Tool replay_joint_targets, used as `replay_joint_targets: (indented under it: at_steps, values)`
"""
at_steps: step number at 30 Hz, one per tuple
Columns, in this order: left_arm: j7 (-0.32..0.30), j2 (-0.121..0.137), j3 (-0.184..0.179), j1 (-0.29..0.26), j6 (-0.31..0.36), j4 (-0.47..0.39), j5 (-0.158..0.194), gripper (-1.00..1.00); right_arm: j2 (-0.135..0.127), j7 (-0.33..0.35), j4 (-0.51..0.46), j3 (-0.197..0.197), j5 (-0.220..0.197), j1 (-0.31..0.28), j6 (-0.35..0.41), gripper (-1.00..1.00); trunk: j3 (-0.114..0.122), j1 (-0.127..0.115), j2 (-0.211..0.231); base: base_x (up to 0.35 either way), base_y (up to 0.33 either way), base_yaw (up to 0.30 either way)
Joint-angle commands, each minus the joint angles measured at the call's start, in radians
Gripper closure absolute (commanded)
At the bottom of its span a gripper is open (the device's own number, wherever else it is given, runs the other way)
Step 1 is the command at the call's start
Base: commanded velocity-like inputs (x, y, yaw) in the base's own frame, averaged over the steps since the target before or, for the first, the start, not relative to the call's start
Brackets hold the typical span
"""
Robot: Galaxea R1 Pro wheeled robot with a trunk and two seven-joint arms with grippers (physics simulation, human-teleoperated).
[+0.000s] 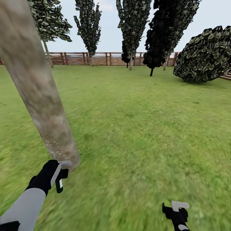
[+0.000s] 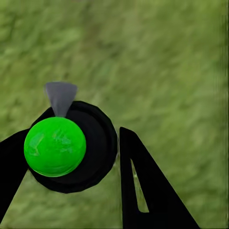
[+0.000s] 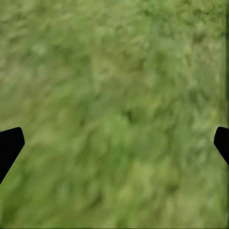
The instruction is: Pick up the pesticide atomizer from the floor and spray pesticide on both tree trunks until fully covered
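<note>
Grass (image 3: 114, 95) lies under both arms. In the right wrist view, only the black tips of the two fingers (image 3: 9, 145) show at opposite edges, spread wide with bare lawn between them. In the head view the right gripper (image 1: 177, 213) hangs low at the near right, holding nothing.

The left gripper (image 2: 71, 157) pinches the pesticide atomizer (image 2: 71, 145): in the left wrist view its round black body with a bright green cap sits between the two black fingers, one finger touching each side, and a grey nozzle (image 2: 60, 98) sticks out from the body over the grass. In the head view the left gripper (image 1: 59, 176) sits at the end of the grey forearm, with the atomizer's grey part (image 1: 64, 164) just beside the foot of a tree trunk (image 1: 35, 86). I cannot tell whether they touch.

That trunk is thick, mottled pale grey-brown, and rises at a slant toward the upper left corner. Its lowest part carries a scatter of small pale specks (image 1: 56, 144).

Beyond it the lawn (image 1: 138, 112) stretches to a brown slat fence (image 1: 106, 59). A tree with a thin pale trunk (image 1: 48, 53) stands far left near the fence. Narrow dark trees (image 1: 133, 29) stand in a row along it, and a large rounded bush (image 1: 205, 54) leans at the far right.
</note>
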Motion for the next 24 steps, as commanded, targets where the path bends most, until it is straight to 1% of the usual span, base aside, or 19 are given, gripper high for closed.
replay_joint_targets:
  at_steps: [1, 6, 8, 12, 14, 15, 17, 20, 22, 24]
  values:
    - [-0.002, 0.0, 0.003, -0.001, 0.005, -0.002, -0.006, 1.0, 0.0, -0.002, 0.0, 0.009, -0.008, 0.0, -0.002, -1.0, -0.001, 0.0, 0.0, 0.179, -0.297, 0.0]
    - [-0.002, -0.001, 0.003, -0.001, 0.005, -0.003, -0.005, 1.0, 0.002, -0.002, -0.001, 0.009, -0.008, 0.0, -0.002, -1.0, -0.001, 0.0, 0.0, 0.182, -0.295, 0.025]
    - [-0.002, -0.004, -0.001, 0.0, 0.005, -0.003, -0.004, 1.0, 0.002, -0.002, -0.002, 0.009, -0.008, 0.0, -0.002, -1.0, -0.001, 0.0, 0.0, 0.121, -0.19, 0.211]
    - [-0.004, -0.005, 0.002, -0.006, 0.011, -0.004, 0.005, 1.0, 0.002, -0.002, -0.002, 0.009, -0.008, 0.0, -0.002, -1.0, -0.001, 0.0, 0.0, 0.017, -0.026, 0.269]
    - [-0.005, -0.008, 0.002, -0.028, 0.061, -0.004, 0.004, 1.0, 0.002, -0.002, -0.002, 0.009, -0.009, 0.0, -0.002, -1.0, -0.001, 0.0, 0.0, 0.002, -0.003, 0.276]
    - [-0.005, -0.008, 0.002, -0.056, 0.087, -0.004, 0.003, 1.0, 0.002, -0.002, -0.002, 0.009, -0.009, 0.0, -0.002, -1.0, -0.001, 0.0, 0.0, 0.001, -0.001, 0.277]
    - [-0.005, -0.012, 0.002, -0.099, 0.108, -0.003, 0.003, 1.0, 0.002, -0.002, -0.002, 0.009, -0.009, 0.0, -0.002, -1.0, -0.001, 0.0, 0.0, 0.0, 0.0, 0.277]
    - [-0.005, -0.015, 0.001, -0.115, 0.115, -0.004, 0.008, 1.0, 0.002, -0.002, -0.002, 0.009, -0.008, 0.0, -0.002, -1.0, -0.001, 0.0, 0.0, 0.0, 0.0, 0.267]
    - [-0.008, -0.016, 0.001, -0.118, 0.115, -0.01, 0.009, 1.0, 0.002, -0.002, -0.002, 0.009, -0.009, 0.0, -0.002, -1.0, -0.001, 0.0, 0.0, 0.067, -0.078, 0.095]
    - [-0.009, -0.015, 0.001, -0.119, 0.116, -0.041, 0.009, 1.0, 0.002, -0.002, -0.002, 0.009, -0.008, 0.0, -0.002, -1.0, -0.001, 0.0, 0.0, 0.156, -0.187, 0.023]
